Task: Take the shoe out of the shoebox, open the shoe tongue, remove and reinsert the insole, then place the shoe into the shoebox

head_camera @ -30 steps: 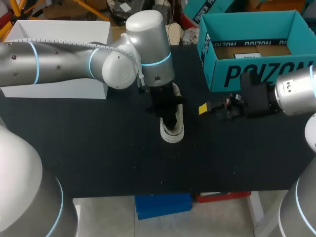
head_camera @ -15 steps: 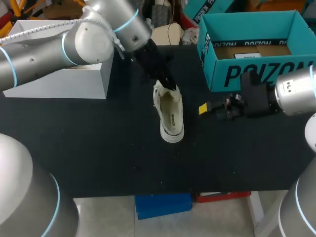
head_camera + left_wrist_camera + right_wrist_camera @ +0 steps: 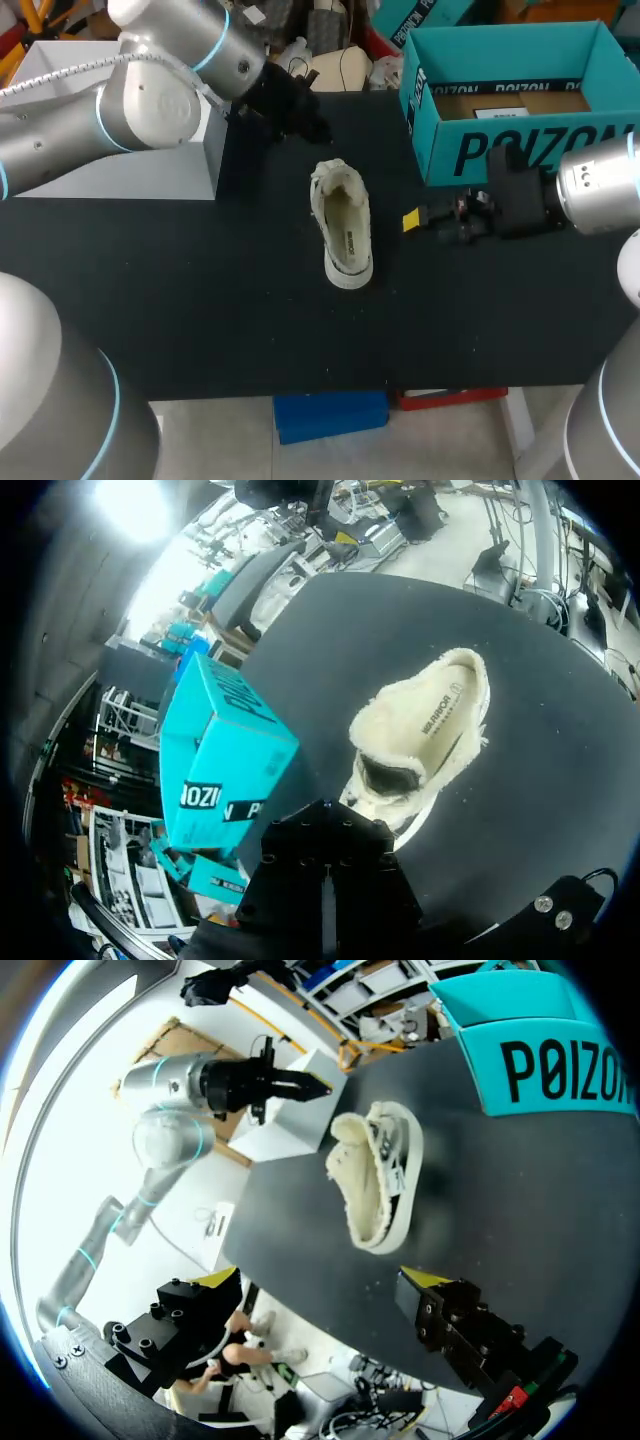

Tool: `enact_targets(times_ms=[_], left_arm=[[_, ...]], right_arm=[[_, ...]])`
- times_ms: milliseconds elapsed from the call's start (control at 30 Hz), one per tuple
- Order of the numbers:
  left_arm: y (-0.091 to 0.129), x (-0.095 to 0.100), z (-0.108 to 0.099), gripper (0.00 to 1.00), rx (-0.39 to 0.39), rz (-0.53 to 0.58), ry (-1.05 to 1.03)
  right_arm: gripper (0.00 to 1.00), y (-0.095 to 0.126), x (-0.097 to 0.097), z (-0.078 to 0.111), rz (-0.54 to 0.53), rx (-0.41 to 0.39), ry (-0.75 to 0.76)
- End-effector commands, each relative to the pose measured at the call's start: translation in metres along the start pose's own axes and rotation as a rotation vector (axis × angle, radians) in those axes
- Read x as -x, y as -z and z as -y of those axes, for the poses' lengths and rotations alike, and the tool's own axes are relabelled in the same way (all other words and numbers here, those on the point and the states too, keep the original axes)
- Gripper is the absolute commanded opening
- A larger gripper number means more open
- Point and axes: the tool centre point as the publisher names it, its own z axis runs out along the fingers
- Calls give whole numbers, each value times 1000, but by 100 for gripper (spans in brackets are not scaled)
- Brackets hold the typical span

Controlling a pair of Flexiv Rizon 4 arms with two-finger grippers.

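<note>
- The shoe stood sole-down in the middle of the black tabletop, heel towards the near edge and well apart from the box, so taking it out was done
- Its fleecy mouth gaped wide, and a flat insole appeared to lie inside (whether it had already been out and back I could not tell), so the tongue step looked done and the insole step was an open question
- The right gripper hung well above the tabletop just to the shoe's right, with its yellow tips spread wide and nothing between them
- Beyond the shoe's toe, the left gripper hovered clear of it and carried nothing that I could see; I could not tell whether it was spread or pressed together
- At the far right the teal shoebox stood open, showing only brown card on its floor, so the last step, putting the shoe back in, was clearly left
- At the far left a white box sat on the tabletop, untouched by either arm
</note>
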Motion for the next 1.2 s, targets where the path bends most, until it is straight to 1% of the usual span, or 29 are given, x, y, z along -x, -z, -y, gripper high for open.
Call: enact_targets(times_ms=[33, 133, 267, 400, 533, 733, 833, 900, 1033, 1133, 1200], left_arm=[[-28, -1, 0, 0, 33, -6, -20], [-42, -6, 2, 0, 10, -45, -23], [-51, -17, 3, 0, -5, -102, -33], [-55, -30, 8, 0, -21, -140, -40], [-58, -43, 19, 0, -53, -167, -50], [-68, -65, 29, 0, -77, -215, -52], [-74, -74, 32, 0, -92, -231, -44], [-75, -77, 31, 0, -96, -236, -39], [-68, -74, 34, 0, -95, -235, -42], [-55, -67, 35, 0, -101, -233, -43], [-42, -64, 42, 0, -131, -231, 6]], right_arm=[[100, 0, 0, 0, 1, -1, -1], [100, 0, 0, 0, 1, -1, -1], [100, 0, 0, 0, 1, -1, -1], [100, 0, 0, 0, 1, -1, -1], [100, 0, 0, 0, 1, -1, -1], [100, 0, 0, 0, 1, -1, -1], [100, 0, 0, 0, 1, -1, -1], [100, 0, 0, 0, 1, -1, -1], [100, 0, 0, 0, 1, -1, -1], [100, 0, 0, 0, 1, -1, -1], [100, 0, 0, 0, 1, -1, -1]])
